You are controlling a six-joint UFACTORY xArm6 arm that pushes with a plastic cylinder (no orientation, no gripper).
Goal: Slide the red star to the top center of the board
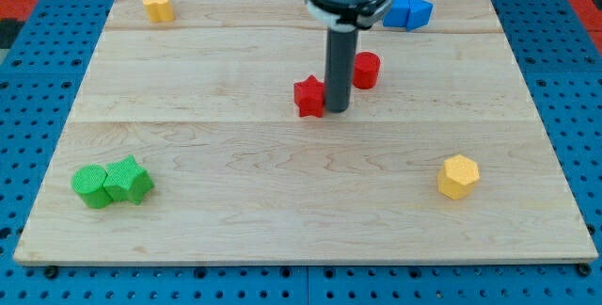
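The worktop [282, 211] is lying as a pale wooden board on a blue pegboard [38, 79], all four of its edges showing in the camera view. The red star [308, 96] is sitting a little above the board's middle, roughly centred from side to side. Between the star and the top edge bare wood is running, apart from the arm's rod standing just to the star's right. The wide band across the lower middle is also lying open.

The other blocks are keeping mostly near the edges. A yellow block [158, 7] is sitting at the top left corner, and a blue block [408, 11] near the top edge right of centre. A red cylinder [366, 70] is standing just to the right of the rod, up and right of the star. Two green blocks [113, 184] are touching each other near the left edge, low down. A yellow hexagon [458, 176] is resting toward the lower right.

The arm is coming down from the view's top, its rod standing upright. My tip [337, 110] is meeting the board right beside the star's right side, touching it or nearly so; which, I cannot tell. The arm carries no jaws, only the rod
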